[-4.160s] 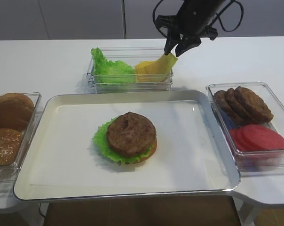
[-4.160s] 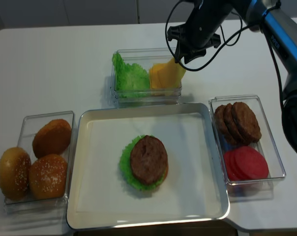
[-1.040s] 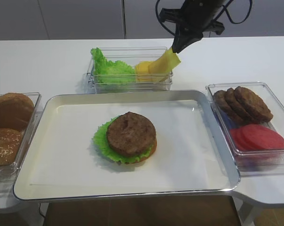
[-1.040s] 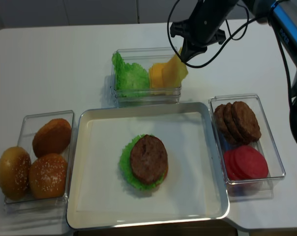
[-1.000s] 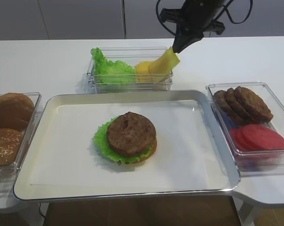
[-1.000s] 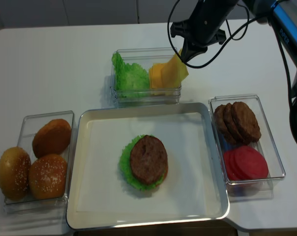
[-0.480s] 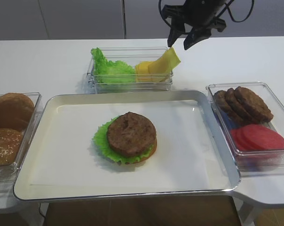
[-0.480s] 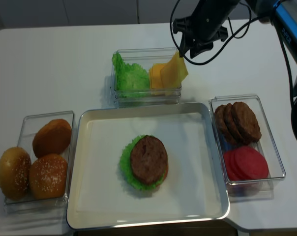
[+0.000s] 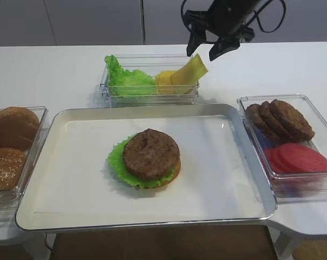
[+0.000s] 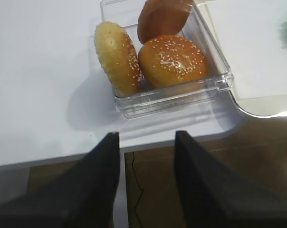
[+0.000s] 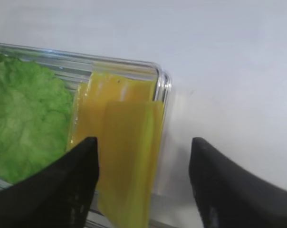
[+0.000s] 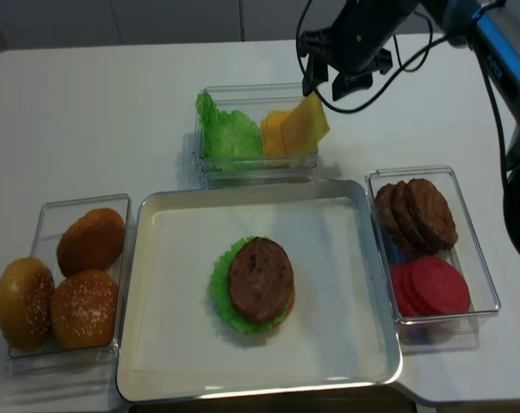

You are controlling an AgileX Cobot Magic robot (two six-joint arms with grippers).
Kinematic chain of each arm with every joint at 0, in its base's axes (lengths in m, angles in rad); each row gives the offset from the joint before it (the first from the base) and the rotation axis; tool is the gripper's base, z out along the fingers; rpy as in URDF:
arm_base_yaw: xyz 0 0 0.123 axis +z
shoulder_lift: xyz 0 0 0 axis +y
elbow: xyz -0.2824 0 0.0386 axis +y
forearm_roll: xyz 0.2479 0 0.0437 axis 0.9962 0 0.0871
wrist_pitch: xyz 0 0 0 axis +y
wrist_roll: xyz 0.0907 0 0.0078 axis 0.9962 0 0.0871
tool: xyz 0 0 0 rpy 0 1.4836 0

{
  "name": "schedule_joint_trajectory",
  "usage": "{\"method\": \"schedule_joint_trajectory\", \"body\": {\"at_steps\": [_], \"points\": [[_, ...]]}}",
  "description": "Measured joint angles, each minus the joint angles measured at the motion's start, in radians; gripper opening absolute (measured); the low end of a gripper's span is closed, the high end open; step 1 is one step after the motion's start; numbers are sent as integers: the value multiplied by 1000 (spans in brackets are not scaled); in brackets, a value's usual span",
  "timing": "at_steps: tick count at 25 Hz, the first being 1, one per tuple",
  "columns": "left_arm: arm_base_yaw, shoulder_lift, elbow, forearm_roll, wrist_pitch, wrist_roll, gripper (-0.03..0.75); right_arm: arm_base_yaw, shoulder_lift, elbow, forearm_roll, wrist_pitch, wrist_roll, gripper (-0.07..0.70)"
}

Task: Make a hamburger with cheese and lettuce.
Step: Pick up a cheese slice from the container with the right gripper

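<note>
A smooth white counter (image 9: 55, 70) carries a broad, shallow metal tray (image 9: 250, 162) lined with white paper at its near edge. Clear plastic bins stand around the tray: one with rounded sesame buns (image 12: 83, 307) by the counter's left edge, one with overlapping brown patties (image 12: 417, 212) and flat red tomato slices (image 12: 430, 286) by the right edge, and one behind the tray toward the far edge. On the tray's middle sits the hamburger (image 9: 150, 158): a round, rough dark patty on a frilly green leaf over an orange-brown bun base. The far bin holds crinkled lettuce (image 9: 128, 81) on its left and the cheese (image 9: 188, 73) on its right, one thin yellow slice tilted up over the bin's right rim. The right gripper (image 9: 208, 49) hangs just above that slice, jaws spread wide, holding nothing. The left gripper (image 10: 146, 142) shows two dark fingers apart over the near-left counter edge, empty.
</note>
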Motion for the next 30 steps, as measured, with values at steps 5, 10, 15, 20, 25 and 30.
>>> {"method": "schedule_joint_trajectory", "body": {"at_steps": [5,10,15,20,25,30], "points": [[0,0,0,0,0,0,288,0,14,0,10,0,-8,461],[0,0,0,0,0,0,288,0,17,0,10,0,-8,435],[0,0,0,0,0,0,288,0,22,0,15,0,-13,425],[0,0,0,0,0,0,288,0,31,0,15,0,-17,423],[0,0,0,0,0,0,288,-2,31,0,16,0,-19,422],[0,0,0,0,0,0,288,-11,31,0,17,0,-19,419]]}}
